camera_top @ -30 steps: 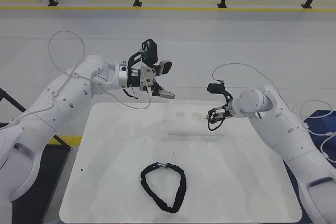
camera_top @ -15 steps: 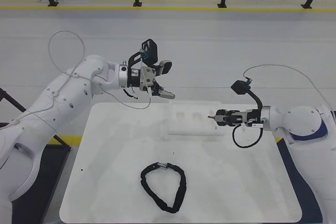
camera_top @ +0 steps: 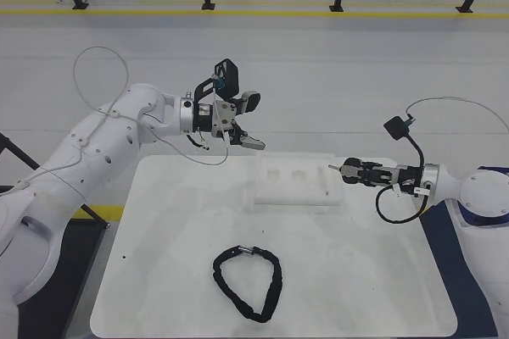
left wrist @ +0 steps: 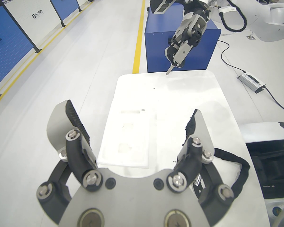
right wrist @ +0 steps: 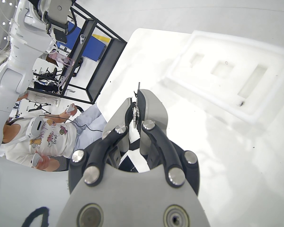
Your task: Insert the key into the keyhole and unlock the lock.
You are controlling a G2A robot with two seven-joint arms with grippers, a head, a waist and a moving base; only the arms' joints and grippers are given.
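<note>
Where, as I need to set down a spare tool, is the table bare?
Bare table lies between the foam tray and the chain lock, and on both sides of the lock. It is crowded at the tray's right end, where the right gripper holds the key.

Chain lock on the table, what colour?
The chain lock is black all round its loop except for a silver metal piece; the top view shows it best.

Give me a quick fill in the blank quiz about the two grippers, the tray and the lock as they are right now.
The right gripper is shut on the ___.
The left gripper is ___ and empty.
The white foam tray has ___ recesses.
The chain lock lies on the ___, touched by neither gripper.
Missing words: key, open, three, table.
</note>
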